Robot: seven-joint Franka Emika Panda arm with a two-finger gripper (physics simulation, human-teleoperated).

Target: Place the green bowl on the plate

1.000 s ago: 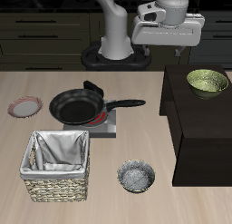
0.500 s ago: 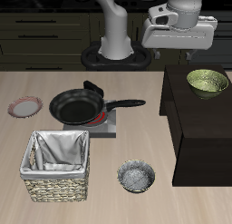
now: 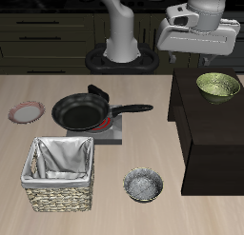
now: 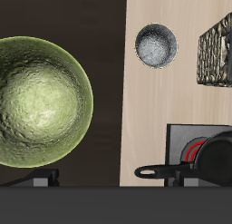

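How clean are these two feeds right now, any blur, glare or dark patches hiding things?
Exterior view: sharp, evenly lit; the green bowl reads clearly against the dark cabinet, with dim cupboards behind. Wrist view: crisp, the bowl shows soft sheen, no blown glare; the tool's own fingers are visible along the bottom edge.

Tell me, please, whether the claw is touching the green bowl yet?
Apart. In the exterior view the claw hangs above the green bowl, with dark background showing between them; the wrist view looks down on the bowl from above.

Olive-green bowl [image 3: 218,86], pale speckled inside; whitish plate [image 3: 27,112], pinkish-red rim; black frying pan [image 3: 80,111]
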